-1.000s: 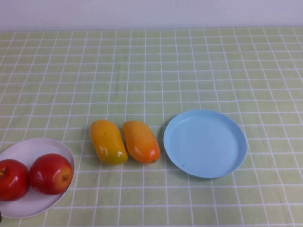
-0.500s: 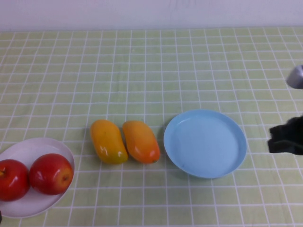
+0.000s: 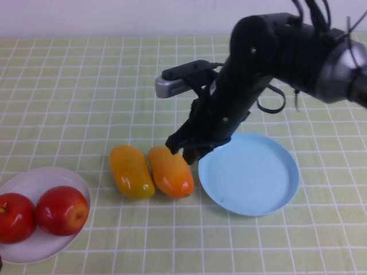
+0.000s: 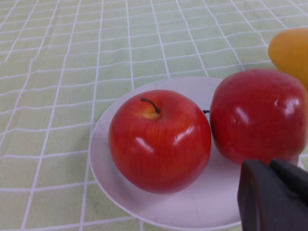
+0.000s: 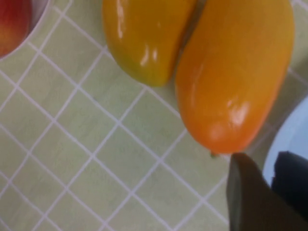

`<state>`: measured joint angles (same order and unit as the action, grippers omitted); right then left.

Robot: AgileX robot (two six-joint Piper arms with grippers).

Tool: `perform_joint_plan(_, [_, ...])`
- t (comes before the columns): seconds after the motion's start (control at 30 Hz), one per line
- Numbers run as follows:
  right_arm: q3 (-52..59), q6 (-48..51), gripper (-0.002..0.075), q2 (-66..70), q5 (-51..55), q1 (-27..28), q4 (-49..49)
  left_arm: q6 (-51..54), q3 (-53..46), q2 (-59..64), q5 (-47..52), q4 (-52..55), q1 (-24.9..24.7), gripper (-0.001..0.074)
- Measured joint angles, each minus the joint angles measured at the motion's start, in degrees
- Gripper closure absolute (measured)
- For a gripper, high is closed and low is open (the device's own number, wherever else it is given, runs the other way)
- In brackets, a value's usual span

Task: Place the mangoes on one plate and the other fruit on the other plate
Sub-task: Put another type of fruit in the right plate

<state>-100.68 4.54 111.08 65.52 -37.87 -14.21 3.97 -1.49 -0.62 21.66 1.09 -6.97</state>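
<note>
Two arms serve this station; we see only the right arm (image 3: 275,57) in the high view, reaching over the checked tablecloth (image 3: 86,86). The right gripper (image 3: 186,150) hovers at the far end of the orange mango (image 3: 170,171), between it and the light blue plate (image 3: 249,173); its fingers are slightly open; we cannot tell whether they are moving. The white plate (image 3: 34,215) at the near left carries both red apples (image 3: 62,210). The yellow mango (image 3: 131,171) lies touching the orange one on the cloth. The left gripper (image 4: 274,197) sits just beside the white plate; it is shut on nothing.
</note>
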Motion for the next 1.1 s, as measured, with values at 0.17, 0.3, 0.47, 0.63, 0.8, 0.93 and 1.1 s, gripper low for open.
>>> perform_joint_plan(0.17, [-13.5, 0.0, 0.0323, 9.7, 4.2, -1.6, 1.3, 0.0, 0.0, 0.0, 0.0, 0.0, 0.0, 0.0733])
perform_joint_plan(0.3, [-19.8, -1.7, 0.0106, 14.0, 4.7, -1.8, 2.1, 0.0, 0.0, 0.0, 0.0, 0.0, 0.0, 0.0733])
perform_joint_plan(0.47, [-22.5, -3.0, 0.0041, 17.3, 5.0, -1.9, 3.8, 0.0, 0.0, 0.0, 0.0, 0.0, 0.0, 0.0733])
perform_joint_plan(0.63, [-22.5, -3.0, 0.0036, 20.6, 5.0, -2.6, 4.8, 0.0, 0.0, 0.0, 0.0, 0.0, 0.0, 0.0733])
perform_joint_plan(0.8, [-22.6, -3.0, 0.0035, 23.3, 5.0, -2.9, 5.8, 0.0, 0.0, 0.0, 0.0, 0.0, 0.0, 0.0733])
perform_joint_plan(0.93, [-22.6, -3.0, 0.0069, 24.5, 5.0, -2.9, 5.8, 0.0, 0.0, 0.0, 0.0, 0.0, 0.0, 0.0733])
perform_joint_plan(1.1, [-24.3, -3.0, 0.0133, 24.5, 5.0, -2.9, 5.9, 0.0, 0.0, 0.0, 0.0, 0.0, 0.0, 0.0733])
